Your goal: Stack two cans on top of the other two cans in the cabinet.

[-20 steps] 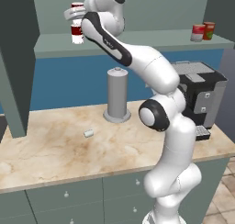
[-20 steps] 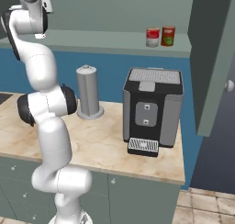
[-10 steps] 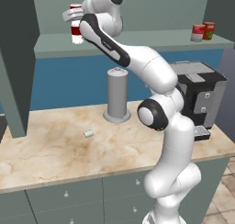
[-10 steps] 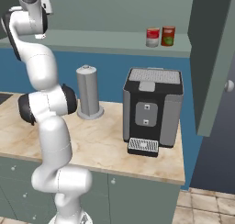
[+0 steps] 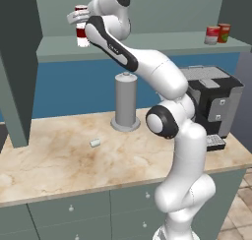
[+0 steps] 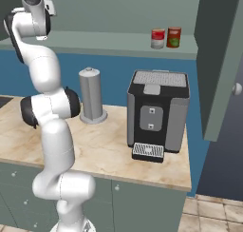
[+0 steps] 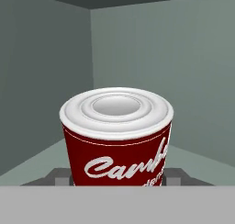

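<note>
Gripper (image 7: 118, 178) apparently clamps soup can (image 7: 117, 136) between fingertips.

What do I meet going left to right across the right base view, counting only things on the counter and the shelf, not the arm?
Grey cylinder on the counter → black coffee machine → on the shelf above its right part, red-and-white soup can → orange-red can beside it.
</note>
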Robot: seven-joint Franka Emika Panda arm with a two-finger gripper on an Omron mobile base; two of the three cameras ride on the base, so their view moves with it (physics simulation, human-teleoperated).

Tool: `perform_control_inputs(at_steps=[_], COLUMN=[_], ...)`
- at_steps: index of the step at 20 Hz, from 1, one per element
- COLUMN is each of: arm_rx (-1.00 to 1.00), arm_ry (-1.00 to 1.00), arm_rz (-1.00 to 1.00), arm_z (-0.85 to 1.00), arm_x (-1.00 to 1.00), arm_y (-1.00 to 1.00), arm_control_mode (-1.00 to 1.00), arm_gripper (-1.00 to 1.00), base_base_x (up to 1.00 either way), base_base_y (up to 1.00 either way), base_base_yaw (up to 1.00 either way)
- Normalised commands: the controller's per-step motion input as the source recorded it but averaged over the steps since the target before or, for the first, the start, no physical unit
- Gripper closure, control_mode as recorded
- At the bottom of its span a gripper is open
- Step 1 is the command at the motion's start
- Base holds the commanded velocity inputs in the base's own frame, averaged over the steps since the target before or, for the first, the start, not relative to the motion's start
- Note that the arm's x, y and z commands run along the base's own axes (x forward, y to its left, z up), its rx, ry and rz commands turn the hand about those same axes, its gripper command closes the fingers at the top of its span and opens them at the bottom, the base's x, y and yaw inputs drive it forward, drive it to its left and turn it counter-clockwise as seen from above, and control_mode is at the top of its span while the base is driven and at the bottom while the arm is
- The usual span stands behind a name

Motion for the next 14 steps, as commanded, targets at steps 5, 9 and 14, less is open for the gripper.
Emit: perform_control_inputs(at_steps=[5,9,14], arm_rx=[0.00,0.00,0.00], arm_ry=[0.01,0.00,0.01], arm_rz=[0.00,0.00,0.00], arm_z=[0.00,0.00,-0.01], arm_x=[0.05,0.05,0.04], arm_y=[0.00,0.00,0.01], arm_control_mode=[-1.00,-1.00,-1.00], arm_gripper=[1.00,1.00,1.00], base_base_x=[0.00,0.00,0.00], base_base_y=[0.00,0.00,0.00], base_base_yaw=[0.00,0.00,0.00])
